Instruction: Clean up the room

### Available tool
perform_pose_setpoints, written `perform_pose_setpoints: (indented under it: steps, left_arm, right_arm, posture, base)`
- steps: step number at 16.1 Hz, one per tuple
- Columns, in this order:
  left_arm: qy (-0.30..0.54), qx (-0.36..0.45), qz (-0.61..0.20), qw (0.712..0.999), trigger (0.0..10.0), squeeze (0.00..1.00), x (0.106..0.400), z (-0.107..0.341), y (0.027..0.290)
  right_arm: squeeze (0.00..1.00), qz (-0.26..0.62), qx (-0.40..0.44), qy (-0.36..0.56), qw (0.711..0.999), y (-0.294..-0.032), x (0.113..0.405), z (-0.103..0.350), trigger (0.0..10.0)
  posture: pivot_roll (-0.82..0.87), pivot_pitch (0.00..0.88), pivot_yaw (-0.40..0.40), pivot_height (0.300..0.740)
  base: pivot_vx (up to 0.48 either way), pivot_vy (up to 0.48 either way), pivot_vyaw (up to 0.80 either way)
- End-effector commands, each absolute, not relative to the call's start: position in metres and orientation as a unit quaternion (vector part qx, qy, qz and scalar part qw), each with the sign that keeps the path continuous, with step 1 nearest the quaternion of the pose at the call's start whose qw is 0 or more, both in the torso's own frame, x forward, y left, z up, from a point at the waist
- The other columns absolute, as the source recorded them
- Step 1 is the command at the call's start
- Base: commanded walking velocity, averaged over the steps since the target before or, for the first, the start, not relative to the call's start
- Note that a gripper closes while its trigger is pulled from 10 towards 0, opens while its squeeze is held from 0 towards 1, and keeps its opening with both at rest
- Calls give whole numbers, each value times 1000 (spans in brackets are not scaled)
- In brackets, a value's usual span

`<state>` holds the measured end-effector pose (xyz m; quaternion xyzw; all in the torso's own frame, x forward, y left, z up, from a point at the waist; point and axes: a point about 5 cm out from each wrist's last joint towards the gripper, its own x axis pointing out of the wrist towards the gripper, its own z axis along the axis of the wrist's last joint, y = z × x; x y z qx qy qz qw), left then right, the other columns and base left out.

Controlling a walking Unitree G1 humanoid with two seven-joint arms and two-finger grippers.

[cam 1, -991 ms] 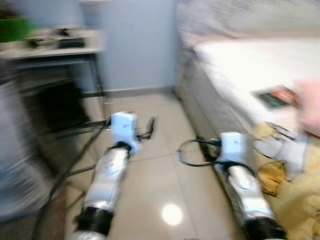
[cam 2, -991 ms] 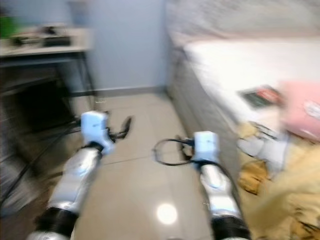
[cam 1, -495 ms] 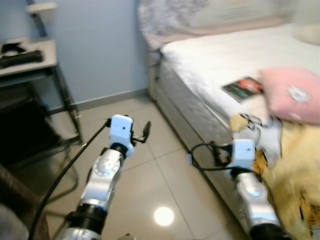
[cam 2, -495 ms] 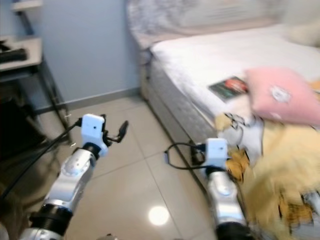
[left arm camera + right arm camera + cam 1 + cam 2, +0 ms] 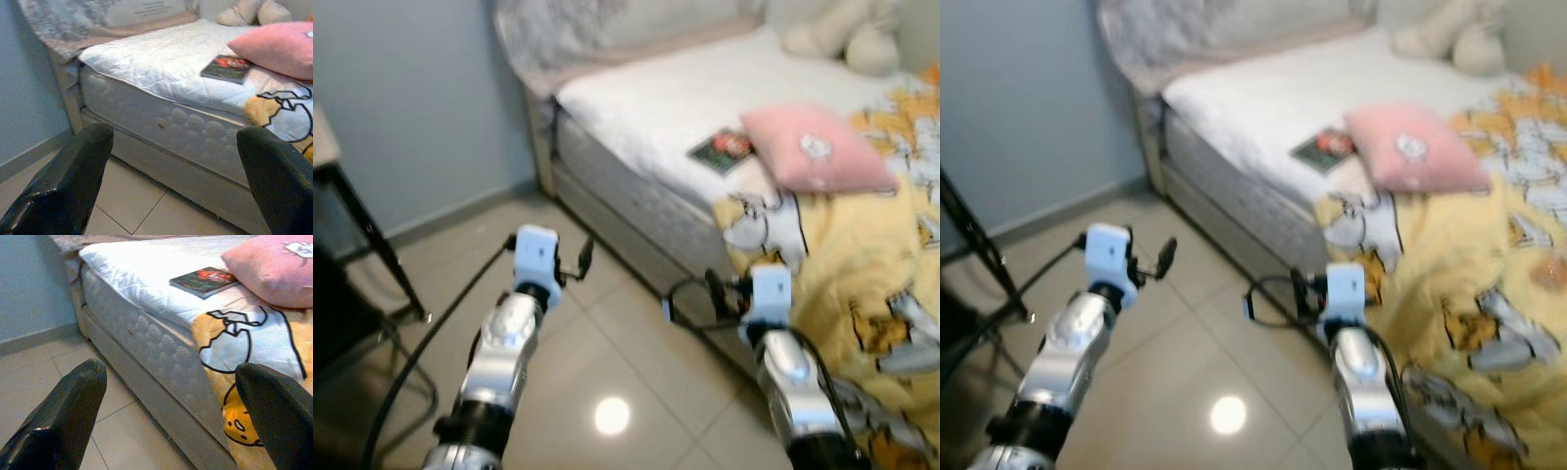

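Bed (image 5: 636,108): a thick quilted white mattress on a pale base, standing on the floor against a blue-grey wall.
Book (image 5: 722,149): a thin, flat, dark-covered rectangle with red on its front, lying on the white mattress near the bed's edge, just beside the pink pillow.
Pillow (image 5: 813,147): soft, pink and squarish, with a small white motif, resting partly on the yellow blanket.
Blanket (image 5: 862,264): yellow fabric printed with white and orange cartoon figures, rumpled and hanging over the side of the bed.
Soft toy (image 5: 842,34): a cream plush shape at the far end of the bed, blurred.
Floor (image 5: 607,343): glossy beige tiles with a round light reflection.
Left gripper (image 5: 582,259): held over the floor, near the bed's side; in the left wrist view its black fingers (image 5: 63,186) are spread wide, empty, with the book far ahead between them on the mattress.
Right gripper (image 5: 713,292): held low, close to the hanging blanket; in the right wrist view its fingers (image 5: 58,421) are spread wide and empty, with the book well beyond them.
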<state>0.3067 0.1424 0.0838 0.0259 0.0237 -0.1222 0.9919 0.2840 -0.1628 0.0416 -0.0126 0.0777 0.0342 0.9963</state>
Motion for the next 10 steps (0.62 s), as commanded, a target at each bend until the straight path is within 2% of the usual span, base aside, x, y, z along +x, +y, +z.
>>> perform_pose_setpoints:
  steps: [1,10]
  left_arm:
    - [20,26,-138,990,10000,0,309,86,134]
    - [18,11,-133,991,10000,0,308,82,140]
  right_arm:
    - [0,23,-15,80,996,-171,284,41,10000]
    - [0,10,13,63,998,-178,281,42,10000]
  posture:
    - [5,0,-2,740]
    - [9,0,-11,740]
  base:
    - [480,0,-725]
    - [480,0,-724]
